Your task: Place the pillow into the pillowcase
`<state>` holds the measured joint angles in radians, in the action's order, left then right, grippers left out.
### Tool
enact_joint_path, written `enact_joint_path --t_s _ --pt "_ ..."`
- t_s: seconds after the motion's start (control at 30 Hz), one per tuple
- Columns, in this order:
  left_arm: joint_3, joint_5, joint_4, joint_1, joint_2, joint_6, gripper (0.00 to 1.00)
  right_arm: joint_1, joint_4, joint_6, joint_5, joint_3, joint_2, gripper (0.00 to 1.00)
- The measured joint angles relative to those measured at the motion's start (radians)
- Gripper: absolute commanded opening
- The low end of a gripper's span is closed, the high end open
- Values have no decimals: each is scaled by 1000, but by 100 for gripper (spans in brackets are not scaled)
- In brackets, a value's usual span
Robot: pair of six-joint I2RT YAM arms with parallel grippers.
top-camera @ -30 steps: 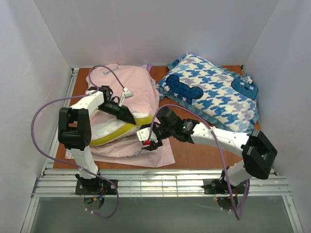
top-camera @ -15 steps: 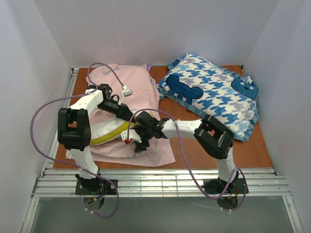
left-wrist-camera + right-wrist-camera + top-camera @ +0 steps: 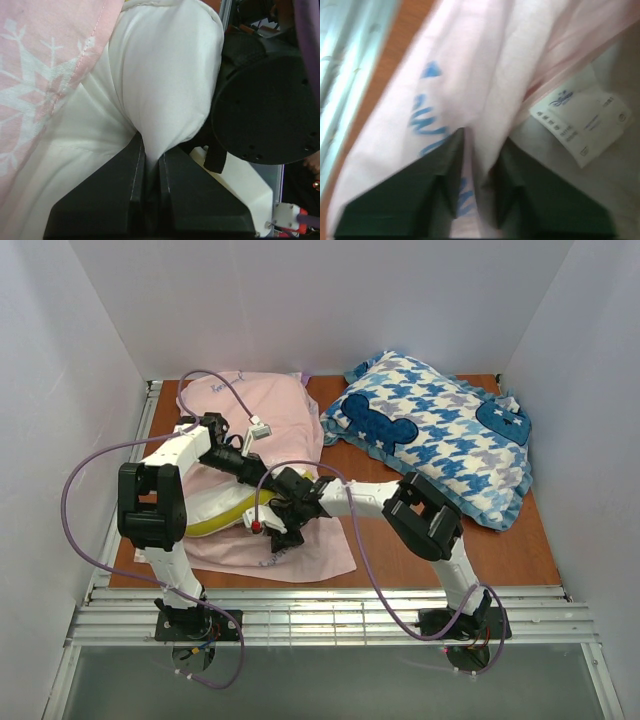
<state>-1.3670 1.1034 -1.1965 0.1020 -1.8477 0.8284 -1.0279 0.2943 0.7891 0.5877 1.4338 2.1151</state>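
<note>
Left gripper [image 3: 150, 157]: jaws pressed together on fold of white pillow [image 3: 165, 75]. Right gripper [image 3: 480, 150]: edge of pink pillowcase [image 3: 485, 65] is pinched between fingers. Pillow is laid at left side of table [image 3: 385, 562], partly covered by pillowcase, yellow edge exposed.

Reddish-brown table [image 3: 400, 562], seen from above. Lying directly on it: the pale pink pillowcase [image 3: 287, 428], spread over the left half toward the near edge; a blue-and-white houndstooth cushion [image 3: 445, 445], right rear, just beside the pillowcase
</note>
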Motion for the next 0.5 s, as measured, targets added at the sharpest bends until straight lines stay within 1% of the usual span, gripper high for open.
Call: enact_joint_path --t_s 0.03,0.07,0.1,0.3,0.4,0.5 --pt "2 -3 2 0 0 0 0 5 47 17 43 13 2 14" --pt "3 -5 5 -2 0 0 0 10 99 39 84 27 2 3" --pt "5 -5 7 -2 0 0 0 15 152 69 130 43 0 1" --pt "20 -22 -24 -21 -9 63 0 74 417 183 322 124 -53 1" --pt "54 -49 -29 -22 -8 145 0 119 491 209 367 143 -100 1" --pt "134 -96 -28 -18 10 238 0 161 549 217 394 161 -126 1"
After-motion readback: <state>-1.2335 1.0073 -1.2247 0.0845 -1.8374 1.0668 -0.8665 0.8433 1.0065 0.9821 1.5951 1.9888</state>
